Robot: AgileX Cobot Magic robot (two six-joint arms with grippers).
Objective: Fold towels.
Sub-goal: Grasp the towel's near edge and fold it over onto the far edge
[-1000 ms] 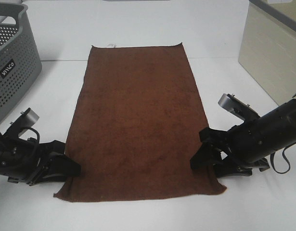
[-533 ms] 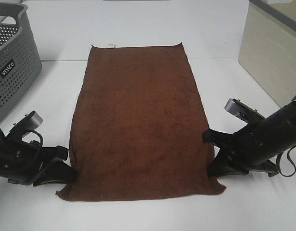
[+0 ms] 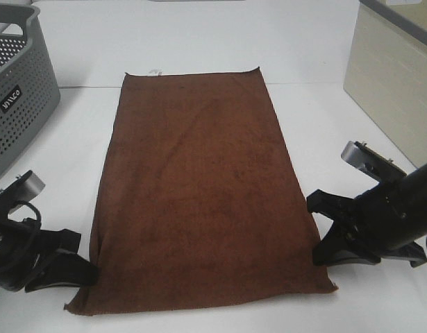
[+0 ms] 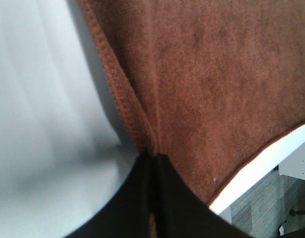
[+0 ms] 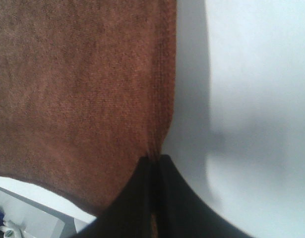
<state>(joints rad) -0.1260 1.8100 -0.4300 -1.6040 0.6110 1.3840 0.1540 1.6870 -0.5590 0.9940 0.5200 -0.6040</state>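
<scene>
A dark reddish-brown rectangular terry towel (image 3: 199,187) lies flat on the white table (image 3: 199,35), tabletop showing along all four edges. The black left gripper (image 3: 88,275) clamps the towel's left edge near its front corner; the black right gripper (image 3: 320,254) likewise clamps the right edge

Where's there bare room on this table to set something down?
Bare table beyond the towel's far edge, between basket and beige box, plus strips along both long sides. Crowded near the front corners, where left tool and right tool pinch it.

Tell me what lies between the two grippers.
Only the towel: the left gripper and right gripper pinch its side edges, seen in the high view.
</scene>
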